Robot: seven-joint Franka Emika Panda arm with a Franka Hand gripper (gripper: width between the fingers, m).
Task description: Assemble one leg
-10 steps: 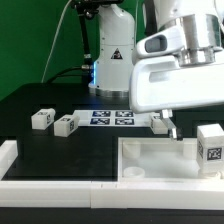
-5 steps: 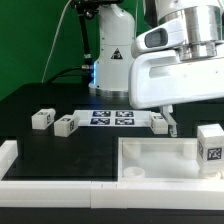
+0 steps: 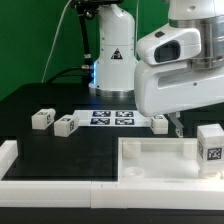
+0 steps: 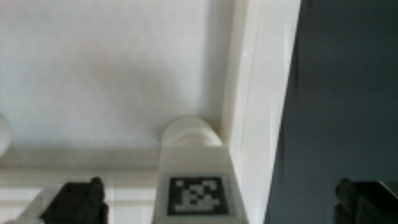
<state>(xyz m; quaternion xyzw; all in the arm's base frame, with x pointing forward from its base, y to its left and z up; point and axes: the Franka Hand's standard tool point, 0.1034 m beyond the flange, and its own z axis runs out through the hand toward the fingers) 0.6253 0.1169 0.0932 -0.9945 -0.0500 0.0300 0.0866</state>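
Observation:
In the wrist view my gripper is open, its two dark fingertips wide apart. One leg, white with a tag on its face, stands between them, touching neither. In the exterior view the gripper hangs low behind the large white tray-like part, right by that leg. Two more legs lie on the black table at the exterior view's left. The leg by the gripper stands upright at the right.
The marker board lies on the table between the left legs and the gripper. A white frame edge runs along the front left. The robot base stands at the back.
The arm has shifted a little toward the exterior view's right and turned. The gripper stays low beside the same leg. The legs have not moved.

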